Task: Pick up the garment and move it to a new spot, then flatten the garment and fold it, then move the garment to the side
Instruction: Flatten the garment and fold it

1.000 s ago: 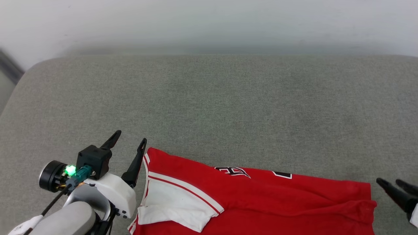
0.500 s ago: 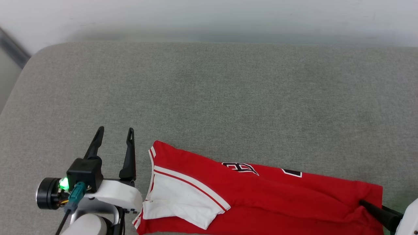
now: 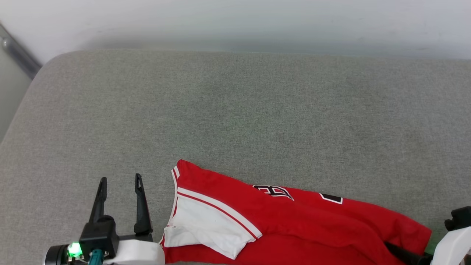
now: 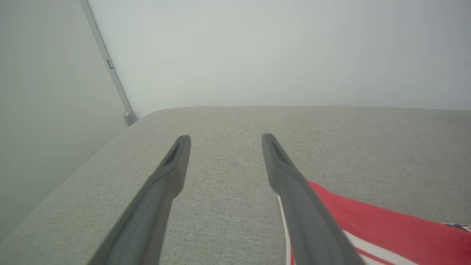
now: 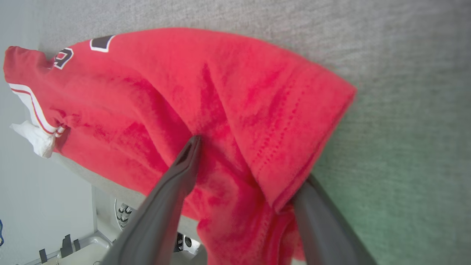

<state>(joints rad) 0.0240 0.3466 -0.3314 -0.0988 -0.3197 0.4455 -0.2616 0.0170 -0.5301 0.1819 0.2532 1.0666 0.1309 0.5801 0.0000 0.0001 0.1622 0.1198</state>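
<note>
The garment (image 3: 301, 221), a red jersey with a white sleeve and a black-and-white print, lies crumpled along the near edge of the grey cushion (image 3: 235, 117). My left gripper (image 3: 119, 179) is held open well above bare cushion just left of the sleeve, touching nothing; in the left wrist view the left gripper (image 4: 225, 137) has the garment (image 4: 386, 228) at its right. My right gripper (image 5: 248, 162) is open at the garment's (image 5: 206, 84) right hem, with a fold of the cloth between its fingers; one finger (image 5: 176, 176) lies on top and the other goes under the hem. A dark finger (image 3: 403, 253) pokes into the cloth.
A white wall rises behind the cushion. The cushion's left edge curves down beside a grey rail (image 3: 18, 55). The wide stretch of cushion beyond the garment is bare. The near edge of the cushion drops off just under the garment (image 5: 110, 184).
The head camera has shifted slightly. My left gripper has drawn back from the sleeve toward the near edge. My right gripper has moved in from the right onto the garment's hem corner.
</note>
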